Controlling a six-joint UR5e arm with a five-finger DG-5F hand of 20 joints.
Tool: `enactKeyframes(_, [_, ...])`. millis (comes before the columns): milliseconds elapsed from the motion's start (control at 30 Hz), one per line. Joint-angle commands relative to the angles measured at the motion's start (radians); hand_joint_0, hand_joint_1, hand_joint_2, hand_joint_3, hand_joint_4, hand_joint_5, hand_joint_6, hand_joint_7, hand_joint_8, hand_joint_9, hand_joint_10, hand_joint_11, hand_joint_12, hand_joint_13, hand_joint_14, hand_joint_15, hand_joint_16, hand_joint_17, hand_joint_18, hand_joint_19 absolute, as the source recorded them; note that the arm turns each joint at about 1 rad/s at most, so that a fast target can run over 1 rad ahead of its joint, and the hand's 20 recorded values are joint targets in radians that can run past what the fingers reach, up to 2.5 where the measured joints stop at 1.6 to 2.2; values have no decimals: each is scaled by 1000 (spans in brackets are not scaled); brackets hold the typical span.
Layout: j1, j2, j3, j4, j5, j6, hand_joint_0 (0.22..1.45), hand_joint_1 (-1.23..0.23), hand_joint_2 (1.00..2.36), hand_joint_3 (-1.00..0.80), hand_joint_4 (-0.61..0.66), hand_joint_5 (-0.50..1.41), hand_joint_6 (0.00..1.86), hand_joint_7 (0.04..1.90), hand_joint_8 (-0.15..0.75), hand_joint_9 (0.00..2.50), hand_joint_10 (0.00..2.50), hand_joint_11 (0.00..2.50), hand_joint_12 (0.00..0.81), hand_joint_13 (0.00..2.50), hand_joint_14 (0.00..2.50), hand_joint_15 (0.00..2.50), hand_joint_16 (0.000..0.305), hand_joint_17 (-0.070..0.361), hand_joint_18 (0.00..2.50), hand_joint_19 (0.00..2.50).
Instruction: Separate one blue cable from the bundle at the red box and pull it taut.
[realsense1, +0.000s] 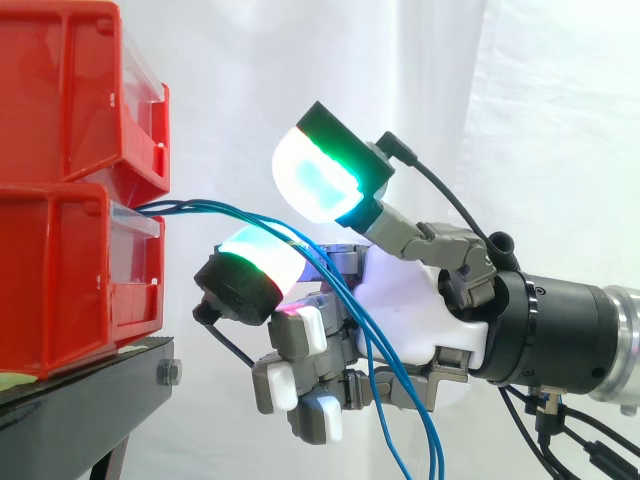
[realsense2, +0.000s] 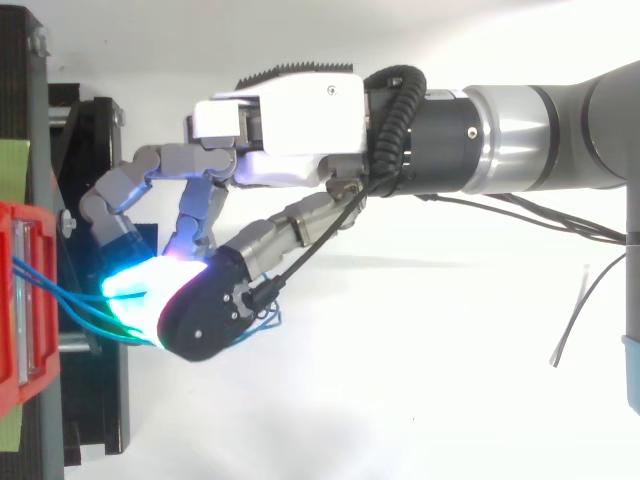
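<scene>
Blue cables are seen leaving the lower red bin at 9 o'clock of the hand, draped between fingers held apart; several strands, not 1, could be pinched together.

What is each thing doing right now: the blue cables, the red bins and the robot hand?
blue cables, bunched together, slack, coming out of the lower bin and drooping across the robot hand
robot hand, up at the cables beside the bins; grip on a cable cannot be told
red bins, stacked one on the other
black stand, carrying the bins
</scene>
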Motion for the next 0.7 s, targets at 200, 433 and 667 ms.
enactKeyframes(200, [-3,0,-1,-2,0,-2,612,-498,1012,-349,168,-133,730,1401,334,1094,16,640,370,1067,18,506,48,108,1035,746])
enactKeyframes(433, [-19,0,1,-40,0,-25,583,-654,1016,-183,203,-169,784,1363,361,1064,15,671,397,1068,15,494,53,120,1073,711])
enactKeyframes(667, [-22,0,1,-38,3,-31,606,-715,1015,-265,221,-192,807,1367,346,1009,17,705,379,1027,18,501,49,111,1029,732])
